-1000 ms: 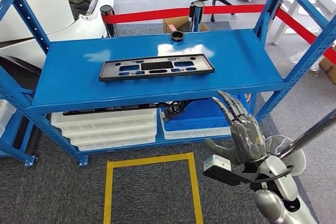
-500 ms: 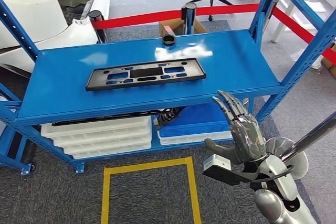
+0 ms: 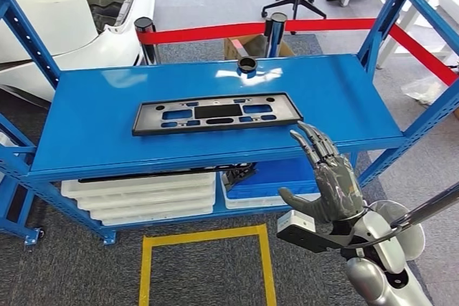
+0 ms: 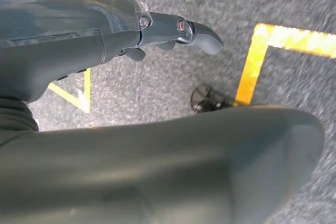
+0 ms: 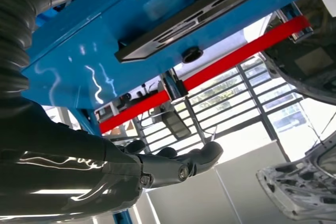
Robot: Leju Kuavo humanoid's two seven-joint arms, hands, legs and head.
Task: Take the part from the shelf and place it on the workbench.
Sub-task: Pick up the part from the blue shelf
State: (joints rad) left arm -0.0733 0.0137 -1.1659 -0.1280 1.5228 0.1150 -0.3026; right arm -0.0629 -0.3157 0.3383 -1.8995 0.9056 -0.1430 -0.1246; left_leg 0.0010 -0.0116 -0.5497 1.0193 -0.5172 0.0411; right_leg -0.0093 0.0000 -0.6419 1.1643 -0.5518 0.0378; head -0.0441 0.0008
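A long flat black part (image 3: 216,113) with several cut-outs lies on the blue shelf board (image 3: 97,127); the right wrist view shows this black part (image 5: 186,24) too. My right hand (image 3: 327,177) is raised in front of the shelf's front edge, just off the part's right end, with its fingers apart and nothing in it. From the right wrist camera the same hand (image 5: 174,163) has straight fingers. My left hand (image 4: 174,30) hangs over grey carpet, fingers extended and holding nothing.
A small black ring (image 3: 247,66) sits near the shelf's back edge. White trays (image 3: 146,191) and a blue bin (image 3: 281,170) fill the lower level. Blue uprights (image 3: 430,116) flank the shelf. A red barrier tape (image 3: 216,31), a white car body (image 3: 81,19) and yellow floor tape (image 3: 206,238) surround it.
The whole picture has shifted, so the camera moved: the shelf now sits lower and closer. My right hand keeps the same pose, now nearer the part's right end.
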